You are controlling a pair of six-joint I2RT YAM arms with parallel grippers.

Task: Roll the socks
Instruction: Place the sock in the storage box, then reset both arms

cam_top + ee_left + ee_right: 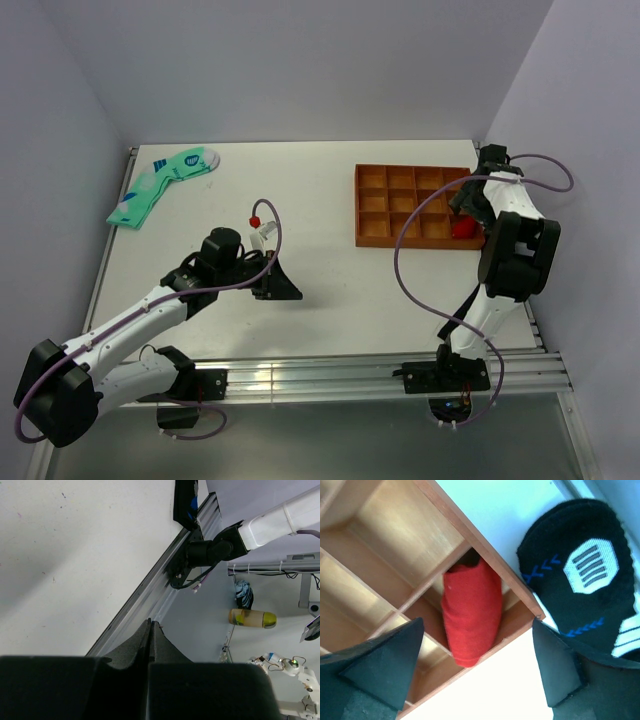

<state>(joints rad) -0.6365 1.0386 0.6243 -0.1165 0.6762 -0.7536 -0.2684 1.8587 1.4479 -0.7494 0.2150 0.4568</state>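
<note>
The left arm (120, 335) and right arm (500, 290) are standing closest, at the near edge of the table (330, 290). From above, the left gripper (280, 285) is hovering over bare table. The right gripper (462, 212) is hanging above the near right corner compartment of the brown tray (372, 205), where the red sock (463, 229) is lying.

At the left wrist, the fingers (75, 687) are pressing together on nothing.

At the right wrist, the fingers (380, 665) are standing wide apart. The red sock is lying in the gap between them, untouched. A black sock (580, 570) is lying just outside the tray corner.
</note>
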